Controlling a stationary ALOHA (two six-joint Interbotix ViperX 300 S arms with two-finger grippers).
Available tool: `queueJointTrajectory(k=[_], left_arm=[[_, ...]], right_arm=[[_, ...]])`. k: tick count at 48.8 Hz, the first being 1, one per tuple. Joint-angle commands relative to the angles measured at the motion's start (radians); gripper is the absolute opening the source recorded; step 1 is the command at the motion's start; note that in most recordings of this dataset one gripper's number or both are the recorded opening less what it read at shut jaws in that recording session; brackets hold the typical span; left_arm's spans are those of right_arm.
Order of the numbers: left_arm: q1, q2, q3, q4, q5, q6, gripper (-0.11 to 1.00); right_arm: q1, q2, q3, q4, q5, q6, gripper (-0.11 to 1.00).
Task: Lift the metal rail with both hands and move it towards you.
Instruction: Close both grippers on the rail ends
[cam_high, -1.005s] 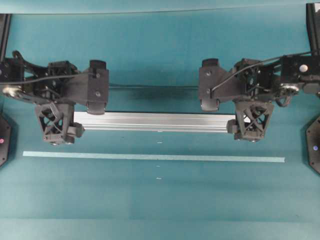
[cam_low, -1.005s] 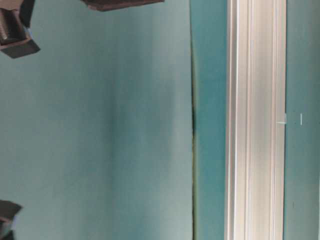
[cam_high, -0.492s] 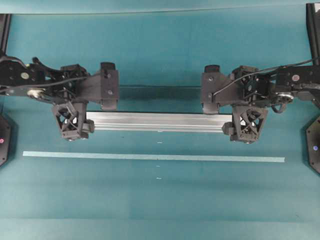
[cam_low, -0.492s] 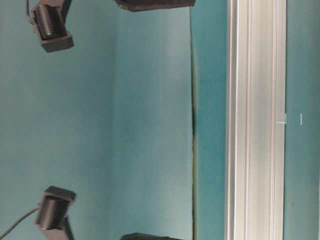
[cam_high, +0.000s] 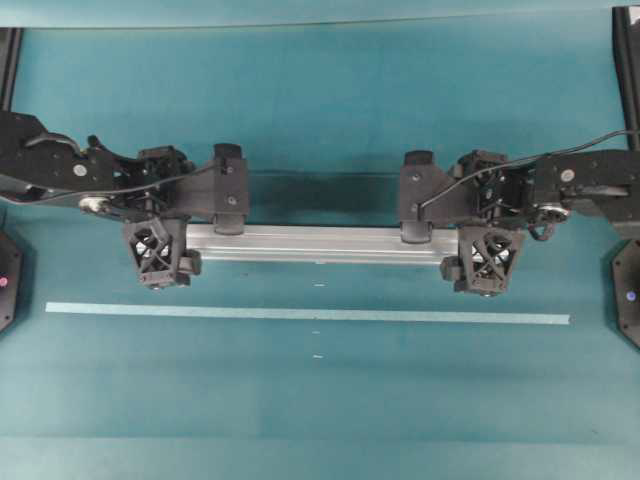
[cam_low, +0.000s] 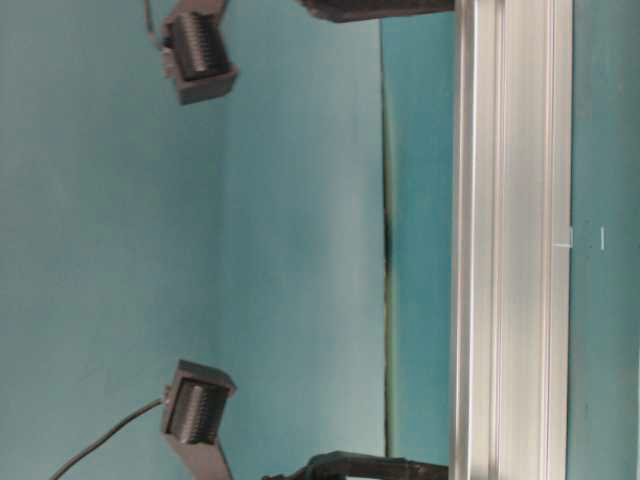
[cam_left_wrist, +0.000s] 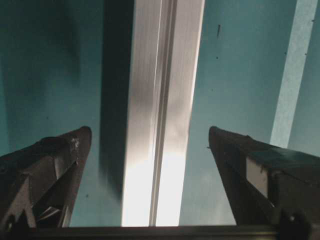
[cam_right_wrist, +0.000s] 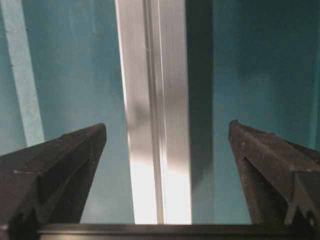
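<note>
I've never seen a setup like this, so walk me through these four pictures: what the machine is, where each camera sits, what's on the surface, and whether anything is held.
This is a two-armed robot at a teal table. The overhead picture looks straight down: the black left gripper and black right gripper sit over the two ends of a long silver grooved metal rail. Nearer the bottom of that picture lies a thin pale tape strip, flat on the table. The table-level picture is turned sideways and shows the rail as a vertical band. The other two pictures come from cameras on each wrist, looking down between the fingers: the rail runs between them with gaps on both sides. So both grippers are open and nothing is held yet.
</note>
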Motion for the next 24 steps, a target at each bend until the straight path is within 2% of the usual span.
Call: queueJointTrajectory(k=[1, 12, 24], left_arm=[[0.005, 0.018, 0.003, 0.002, -0.025, 0.000, 0.99], [0.005, 0.049, 0.018, 0.002, -0.080, -0.009, 0.99], [0.006, 0.054, 0.031, 0.002, -0.086, -0.015, 0.99]], right_arm=[[0.002, 0.021, 0.005, 0.003, -0.029, 0.000, 1.00], [0.003, 0.074, 0.020, 0.003, -0.072, -0.002, 1.00], [-0.002, 0.087, 0.021, 0.003, -0.101, 0.002, 1.00]])
